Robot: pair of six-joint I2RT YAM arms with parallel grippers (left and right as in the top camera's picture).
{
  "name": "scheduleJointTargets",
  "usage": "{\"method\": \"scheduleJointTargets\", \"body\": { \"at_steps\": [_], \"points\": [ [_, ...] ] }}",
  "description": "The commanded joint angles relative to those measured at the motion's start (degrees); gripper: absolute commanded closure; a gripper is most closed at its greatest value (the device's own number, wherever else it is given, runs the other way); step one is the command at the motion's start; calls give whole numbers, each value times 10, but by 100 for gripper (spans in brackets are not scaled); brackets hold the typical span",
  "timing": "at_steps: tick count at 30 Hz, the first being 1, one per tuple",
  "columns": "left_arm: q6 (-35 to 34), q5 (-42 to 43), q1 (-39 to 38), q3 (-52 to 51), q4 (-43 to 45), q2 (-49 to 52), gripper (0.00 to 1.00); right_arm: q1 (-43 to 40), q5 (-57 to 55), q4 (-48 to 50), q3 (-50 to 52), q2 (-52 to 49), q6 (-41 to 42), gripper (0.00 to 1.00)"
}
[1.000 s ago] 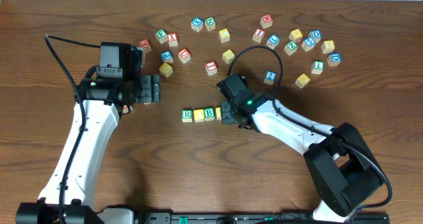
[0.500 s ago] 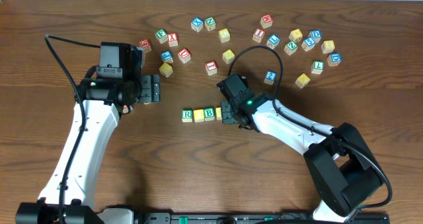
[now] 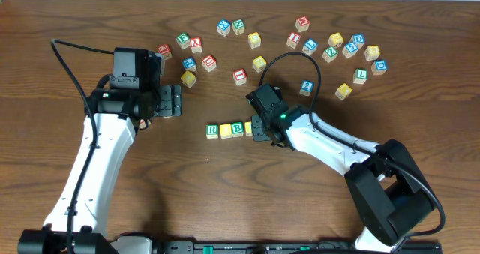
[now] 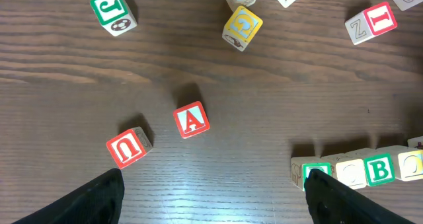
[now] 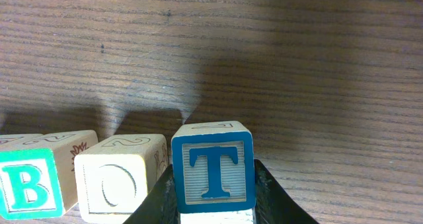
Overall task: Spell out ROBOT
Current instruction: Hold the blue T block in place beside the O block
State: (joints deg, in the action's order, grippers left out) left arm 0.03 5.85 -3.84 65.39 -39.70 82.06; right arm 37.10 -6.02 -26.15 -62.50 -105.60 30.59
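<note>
Across the worktop (image 3: pixel 225 201) both arms are holding dead still, nothing shifting from a moment ago. The left hand (image 3: pixel 177 102) is hanging spread wide and empty near the loose A cube (image 4: pixel 192 119), while the right hand (image 3: pixel 259 127) is staying clamped on the blue T cube (image 5: pixel 213 172). That T is sitting right beside the second O cube (image 5: pixel 115 181), after the R cube (image 3: pixel 212 130), first O cube (image 3: pixel 225 130) and B cube (image 3: pixel 238 129), so I'd say only the release is remaining.

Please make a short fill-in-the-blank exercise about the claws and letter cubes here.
1. The right claw is shut on a blue-lettered cube showing ___.
2. The leftmost cube of the row shows a green ___.
3. The left claw is ___ and holds nothing.
Missing words: T; R; open.
</note>
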Motion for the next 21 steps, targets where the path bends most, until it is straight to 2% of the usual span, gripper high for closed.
{"method": "scheduleJointTargets", "body": {
  "at_steps": [1, 13, 16, 21],
  "points": [
    [2, -5, 3, -6, -1, -6, 14, 4, -10, -4, 4, -7, 7, 80],
    [2, -5, 3, -6, -1, -6, 14, 4, -9, -9, 4, -7, 7, 79],
    [2, -5, 3, -6, -1, -6, 14, 4, -9, -9, 4, -7, 9, 66],
    [2, -5, 3, -6, -1, -6, 14, 4, -9, -9, 4, -7, 9, 63]
  ]
}}
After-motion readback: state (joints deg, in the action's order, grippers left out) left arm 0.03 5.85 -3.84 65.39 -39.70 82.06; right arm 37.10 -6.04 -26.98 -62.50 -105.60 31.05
